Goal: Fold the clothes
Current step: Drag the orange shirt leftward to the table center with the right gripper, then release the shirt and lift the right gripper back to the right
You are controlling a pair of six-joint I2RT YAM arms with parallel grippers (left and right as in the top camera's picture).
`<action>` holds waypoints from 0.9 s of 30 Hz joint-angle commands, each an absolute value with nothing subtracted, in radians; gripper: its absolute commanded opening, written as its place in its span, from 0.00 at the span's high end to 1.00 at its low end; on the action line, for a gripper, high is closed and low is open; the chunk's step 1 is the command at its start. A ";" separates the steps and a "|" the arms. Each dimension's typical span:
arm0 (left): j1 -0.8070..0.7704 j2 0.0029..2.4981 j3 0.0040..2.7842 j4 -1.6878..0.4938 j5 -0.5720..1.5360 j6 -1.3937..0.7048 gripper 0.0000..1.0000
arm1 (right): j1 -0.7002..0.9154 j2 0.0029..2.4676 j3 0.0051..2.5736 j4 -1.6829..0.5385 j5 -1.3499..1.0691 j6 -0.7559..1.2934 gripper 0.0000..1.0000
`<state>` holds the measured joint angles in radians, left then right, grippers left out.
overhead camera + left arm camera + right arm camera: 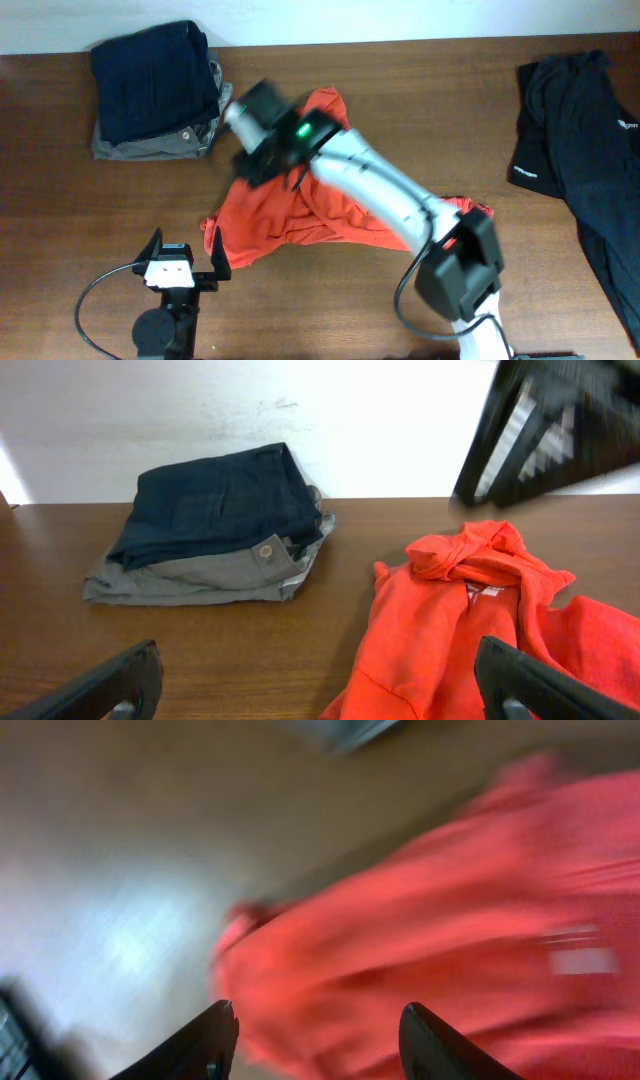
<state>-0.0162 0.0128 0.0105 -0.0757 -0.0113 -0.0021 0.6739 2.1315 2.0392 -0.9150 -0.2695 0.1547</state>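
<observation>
The orange-red T-shirt (280, 215) lies crumpled in the middle of the table. It also shows in the left wrist view (450, 620), with a small white tag near the neck, and blurred in the right wrist view (430, 920). My right gripper (262, 165) reaches over the shirt's upper left part. Its fingers (320, 1040) are open with the cloth just beyond them, holding nothing. My left gripper (185, 242) is wide open and empty near the front edge, left of the shirt's lower corner. Its fingers (325, 690) straddle bare wood and the shirt's edge.
A folded navy garment on a folded grey one (155, 90) sits at the back left, also seen in the left wrist view (210, 530). A black garment with a small white logo (575, 130) lies at the right edge. The right arm (380, 195) crosses above the shirt.
</observation>
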 commanded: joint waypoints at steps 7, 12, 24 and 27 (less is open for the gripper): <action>-0.010 0.006 0.009 -0.084 0.001 -0.011 0.01 | 0.280 2.171 2.085 -0.825 -0.304 0.135 0.43; -0.010 0.006 0.009 -0.083 0.000 -0.011 0.01 | 0.201 2.274 2.085 -0.773 -0.377 0.136 0.44; -0.010 0.006 0.009 -0.084 0.000 -0.011 0.01 | 0.252 2.450 2.085 -0.645 -0.305 0.136 0.54; -0.010 0.006 0.009 -0.083 0.001 -0.011 0.01 | 0.277 2.478 2.085 -0.613 -0.235 0.135 0.54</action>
